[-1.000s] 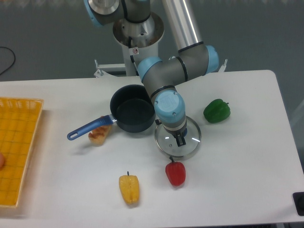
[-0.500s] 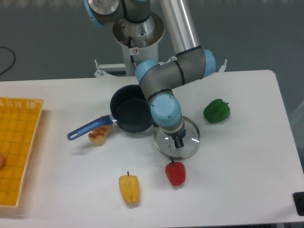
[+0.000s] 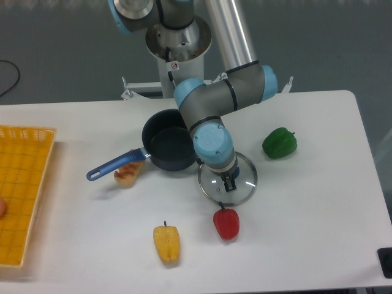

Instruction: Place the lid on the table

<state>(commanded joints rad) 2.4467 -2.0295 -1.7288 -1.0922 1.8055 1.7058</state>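
While the arm's wrist hangs over it, the lid [image 3: 227, 179] lies on the table [image 3: 306, 220], flat side down so its face points straight up; being round, it has no long axis to speak of, and its silver rim shows as a slightly flattened ring from this high camera angle. Position: just right of the saucepan [image 3: 170, 147], rim close to the pan's wall (touching or a hair apart, cannot tell), and just above the red pepper [image 3: 226, 223].

Gripper [image 3: 229, 183]: dark fingers point down at the lid's centre, where the knob sits; the knob itself is partly hidden by them. Whether the fingers are clamped on it or parted around it cannot be told from this view.

Saucepan: dark blue, uncovered, blue handle running out toward lower left, its tip near the tray side of the table.

Other items on the white tabletop:
- piece of browned food [image 3: 128, 173], tucked under the pan handle
- yellow pepper [image 3: 166, 243], stem pointing away from the camera, near the front edge
- green pepper [image 3: 280, 143], right of the lid, well apart from it
- yellow-orange mesh tray [image 3: 21, 202], far left, partly cut by the frame edge
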